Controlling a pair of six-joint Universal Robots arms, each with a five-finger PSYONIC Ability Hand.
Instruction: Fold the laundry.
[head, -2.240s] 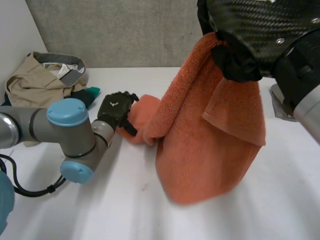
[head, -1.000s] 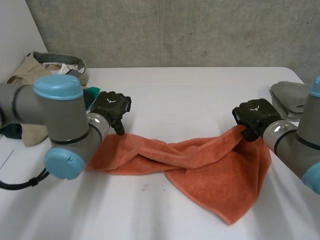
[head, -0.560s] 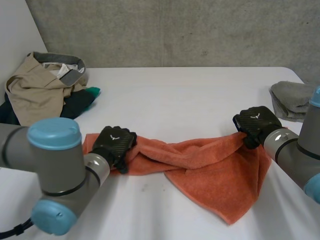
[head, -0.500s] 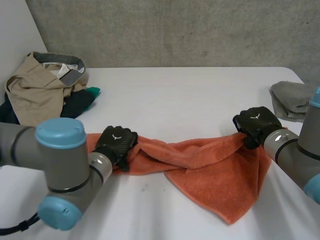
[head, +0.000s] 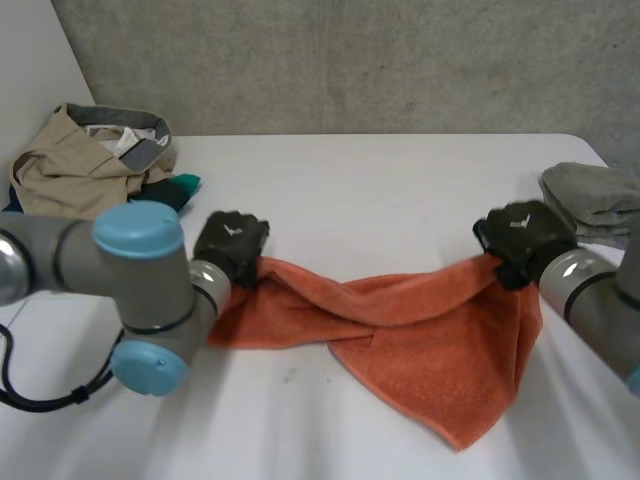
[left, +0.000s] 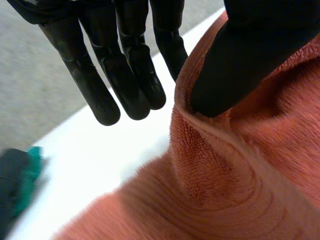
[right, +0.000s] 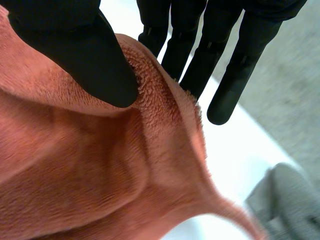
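left hand (head: 232, 240), right hand (head: 522, 235) pinch towel (head: 420, 340) ends | clothes pile (head: 80, 170), grey cloth (head: 595, 195) aside

White table (head: 380, 180), backed along its far edge by a grey concrete wall (head: 350, 60). At the table's far left corner, a crumpled heap of clothes (head: 75, 195): a khaki garment (head: 50, 170) with a grey band (head: 135, 125) lying across its top, and a teal piece (head: 183, 186) poking out on the side toward the table's middle. At the table's right edge, a folded grey cloth (head: 590, 195), well apart from the heap.
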